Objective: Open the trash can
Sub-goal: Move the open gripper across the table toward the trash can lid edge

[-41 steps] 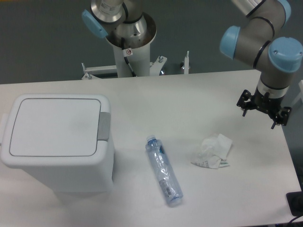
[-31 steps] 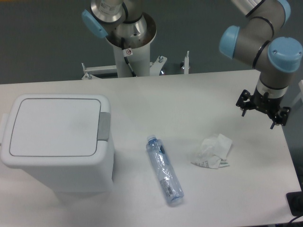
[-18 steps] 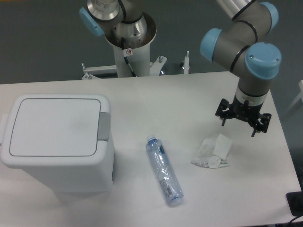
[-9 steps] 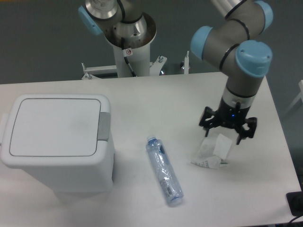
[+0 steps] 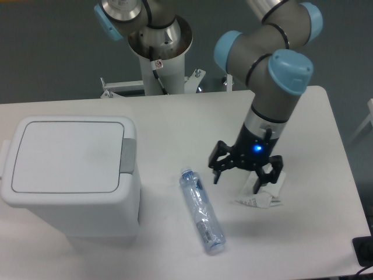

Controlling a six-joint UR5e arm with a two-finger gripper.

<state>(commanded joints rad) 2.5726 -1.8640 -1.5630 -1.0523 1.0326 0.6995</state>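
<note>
The trash can [image 5: 70, 175] is a big boxy white bin at the left of the table. Its flat white lid [image 5: 67, 155] lies shut, with the grey push tab [image 5: 128, 156] at its right rim. My gripper [image 5: 246, 171] hangs open and empty over the table's middle right, well to the right of the can, with its black fingers [image 5: 218, 169] spread. A blue light glows on its body.
A clear plastic bottle [image 5: 201, 211] lies between the can and the gripper. A crumpled white wrapper [image 5: 260, 193] lies just below the gripper, partly hidden by it. The arm's pedestal [image 5: 158, 52] stands behind the table's far edge.
The gripper has swept from the table's right edge leftward and toward the front, now over the crumpled wrapper. The can, bottle and wrapper have not moved.
</note>
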